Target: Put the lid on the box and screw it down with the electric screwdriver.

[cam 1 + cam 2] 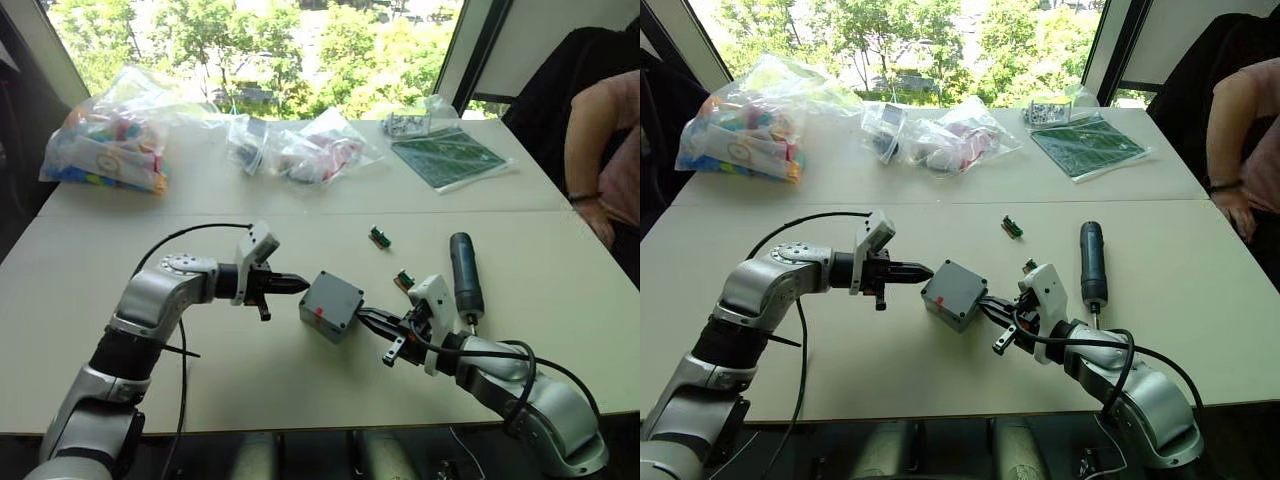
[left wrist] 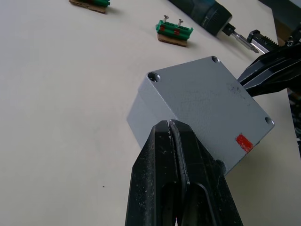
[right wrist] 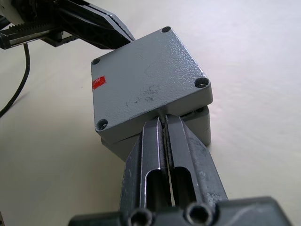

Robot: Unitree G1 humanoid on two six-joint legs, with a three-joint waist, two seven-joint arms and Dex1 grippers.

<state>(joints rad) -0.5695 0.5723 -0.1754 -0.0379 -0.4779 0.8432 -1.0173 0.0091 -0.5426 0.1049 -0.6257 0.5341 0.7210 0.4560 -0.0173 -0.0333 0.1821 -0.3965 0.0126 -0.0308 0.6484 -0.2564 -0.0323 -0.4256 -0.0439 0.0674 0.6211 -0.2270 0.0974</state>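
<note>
The left gripper (image 1: 296,285), fingers closed and empty, braces one side of the box (image 3: 155,132). The lid (image 3: 146,80) sits skewed on top. The right gripper (image 1: 370,319), fingers closed, nudges the opposite side. The electric screwdriver (image 1: 465,273) lies beyond the right fingers on the counter (image 1: 300,200).

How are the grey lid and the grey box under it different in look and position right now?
The lid is shallow and lies on top, turned a little askew; the box below is deeper, and one of its corners sticks out past the lid. The lid carries a red mark and screw holes at its corners; the box shows mostly its side walls. Both are square, grey plastic, and sit between the shut left gripper and right gripper.
</note>
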